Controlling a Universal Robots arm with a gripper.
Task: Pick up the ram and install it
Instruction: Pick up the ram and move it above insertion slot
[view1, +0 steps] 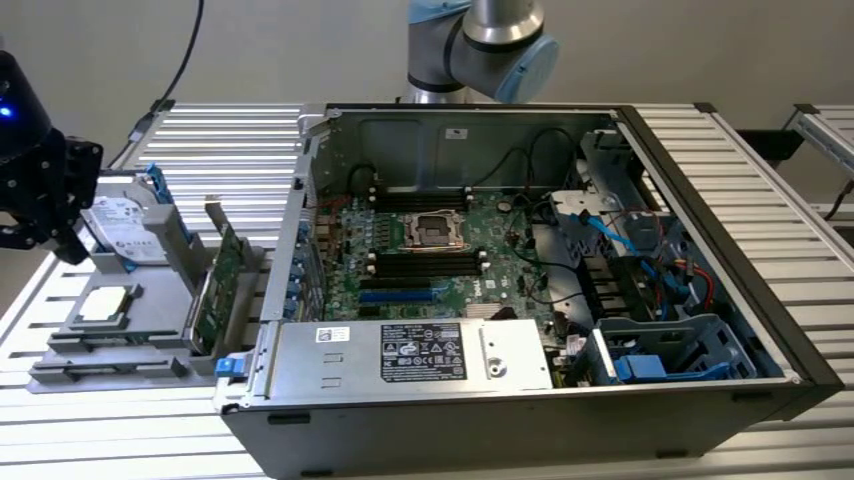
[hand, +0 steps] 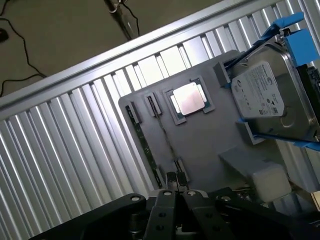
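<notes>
Nearest us, the tool (hand: 176, 194) is closed tight with nothing in it, hanging over the grey tray (hand: 210, 145). Just beyond its tips we see the ram (hand: 146, 147), standing on edge in the tray's clips. Further on we find a processor (hand: 189, 99) and a hard drive (hand: 265, 92), then the slatted tabletop (hand: 65, 150).

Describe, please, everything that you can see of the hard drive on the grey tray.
The hard drive is a flat rectangular box with a silvery metal top and a white printed label. A blue plastic frame clips around its edges. It stands leaning on edge in a raised holder at one end of the grey tray, at the exterior view's left, beside the computer case.
</notes>
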